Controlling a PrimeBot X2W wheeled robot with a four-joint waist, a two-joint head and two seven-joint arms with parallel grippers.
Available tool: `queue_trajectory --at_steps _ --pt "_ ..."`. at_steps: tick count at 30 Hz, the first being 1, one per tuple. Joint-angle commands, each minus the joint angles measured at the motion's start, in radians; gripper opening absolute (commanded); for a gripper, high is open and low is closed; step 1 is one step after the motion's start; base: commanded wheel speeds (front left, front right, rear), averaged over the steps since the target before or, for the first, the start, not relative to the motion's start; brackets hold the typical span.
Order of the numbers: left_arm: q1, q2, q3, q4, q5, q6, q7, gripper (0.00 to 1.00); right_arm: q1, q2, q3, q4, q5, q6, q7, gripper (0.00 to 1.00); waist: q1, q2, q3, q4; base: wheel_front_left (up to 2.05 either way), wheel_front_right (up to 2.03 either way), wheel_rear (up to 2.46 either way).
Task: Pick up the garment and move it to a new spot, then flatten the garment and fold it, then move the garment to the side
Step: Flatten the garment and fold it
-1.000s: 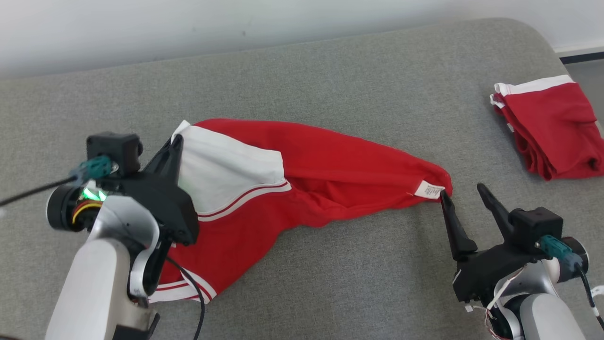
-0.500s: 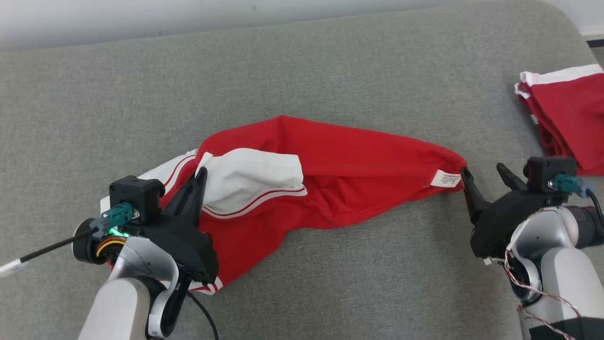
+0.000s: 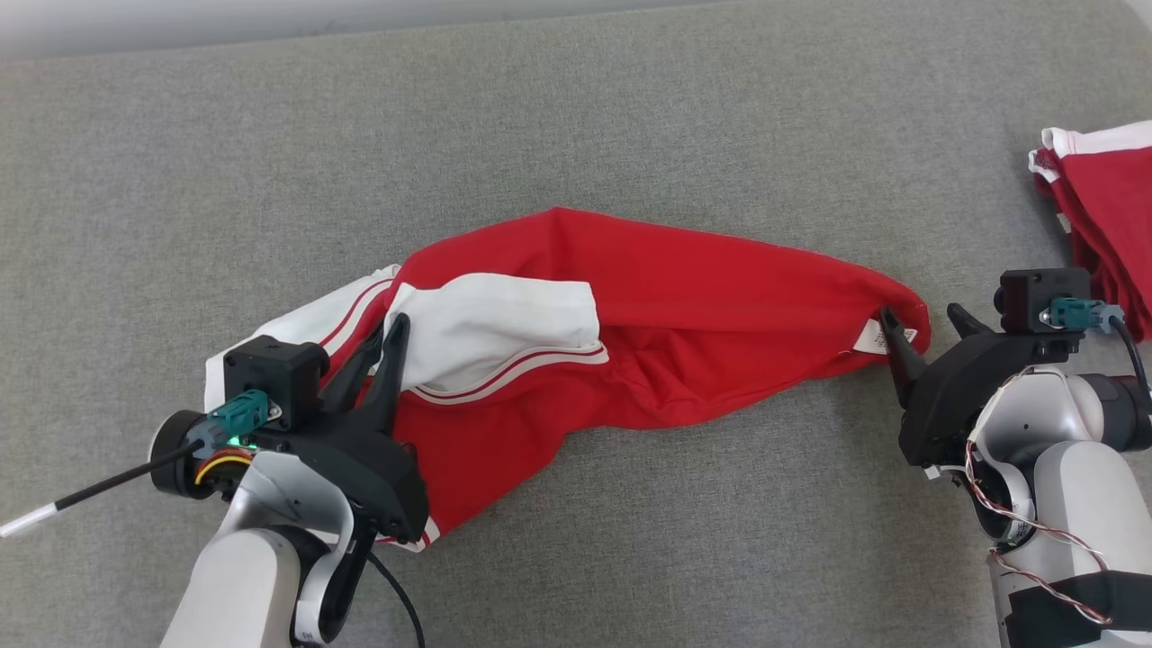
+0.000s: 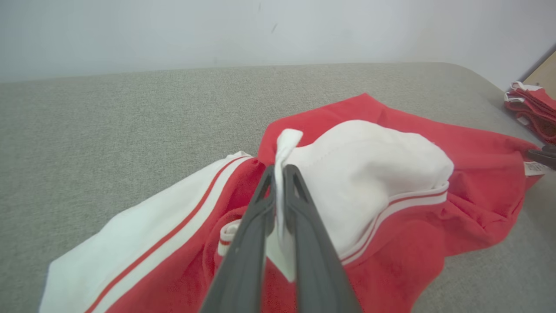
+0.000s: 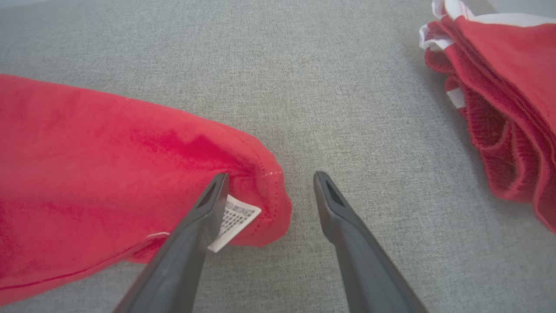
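The garment [image 3: 675,306] is a red shirt with white striped sleeves, lying crumpled across the grey surface. My left gripper [image 3: 387,326] is at its left end. In the left wrist view the left gripper [image 4: 279,168] is shut on a thin fold of the white sleeve [image 4: 369,165], which stands up between the fingers. My right gripper [image 3: 920,311] is open at the garment's right corner. In the right wrist view the right gripper [image 5: 270,178] straddles that red corner [image 5: 265,204], and its left finger lies over the white label [image 5: 234,219].
A second red and white garment [image 3: 1102,225] lies folded at the right edge, also seen as a red pile [image 5: 508,108] close to my right gripper. The grey padded surface [image 3: 630,117] stretches wide behind the shirt, up to a pale wall [image 4: 260,30].
The head view has shifted. My left gripper has come down and nearer with the white sleeve, which now lies lower. My right gripper has come down at the labelled corner.
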Motion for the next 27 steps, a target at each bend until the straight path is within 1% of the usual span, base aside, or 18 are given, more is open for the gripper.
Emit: queue_trajectory --at_steps 1,6,12,17,21,22,24,25,26,27 --pt "-0.002 0.005 0.000 -0.003 0.003 -0.001 -0.008 1.00 -0.002 0.010 -0.003 -0.010 -0.009 -0.002 -0.003 1.00 0.0000 -0.0001 -0.002 -0.001 0.00 0.00 0.00" --pt "0.023 0.014 -0.007 -0.028 0.026 0.016 -0.024 1.00 0.014 0.020 -0.010 -0.026 -0.017 -0.002 -0.008 1.00 0.0000 -0.0001 -0.015 -0.004 0.00 0.00 0.00" --pt "0.056 0.024 -0.020 -0.074 0.018 0.015 0.008 1.00 0.046 0.018 -0.023 -0.051 -0.016 -0.002 -0.004 1.00 0.0000 -0.0001 -0.032 0.001 0.00 0.00 0.00" --pt "0.052 0.033 -0.020 -0.054 -0.002 0.010 0.039 1.00 0.065 0.030 -0.021 -0.075 -0.012 -0.002 -0.003 1.00 0.0000 -0.0001 -0.045 -0.010 0.00 0.00 0.00" --pt "0.034 0.030 -0.016 -0.035 -0.026 0.016 0.069 1.00 0.073 0.028 -0.011 -0.080 -0.003 -0.002 -0.003 1.00 0.0000 -0.0001 -0.051 -0.024 0.00 0.00 0.00" --pt "0.028 0.030 -0.013 -0.032 -0.024 0.017 0.074 0.95 0.075 0.027 -0.008 -0.079 -0.001 -0.002 -0.005 1.00 0.0000 -0.0001 -0.052 -0.027 0.00 0.00 0.00" --pt "0.020 0.034 -0.009 -0.030 -0.027 0.024 0.085 0.48 0.078 0.026 -0.006 -0.080 0.001 -0.002 -0.007 1.00 0.0000 -0.0001 -0.054 -0.033 0.00 0.00 0.00" --pt "0.018 0.034 -0.007 -0.032 -0.028 0.026 0.089 0.40 0.079 0.026 -0.006 -0.081 0.002 -0.002 -0.008 1.00 0.0000 -0.0001 -0.055 -0.035 0.00 0.00 0.00" --pt "0.018 0.034 -0.007 -0.032 -0.028 0.026 0.089 0.40 0.079 0.026 -0.006 -0.081 0.002 -0.002 -0.008 1.00 0.0000 -0.0001 -0.055 -0.035 0.00 0.00 0.00" --pt "0.018 0.035 -0.006 -0.036 -0.031 0.028 0.093 0.14 0.080 0.026 -0.006 -0.083 0.002 -0.002 -0.008 1.00 0.0000 -0.0001 -0.056 -0.036 0.00 0.00 0.00"
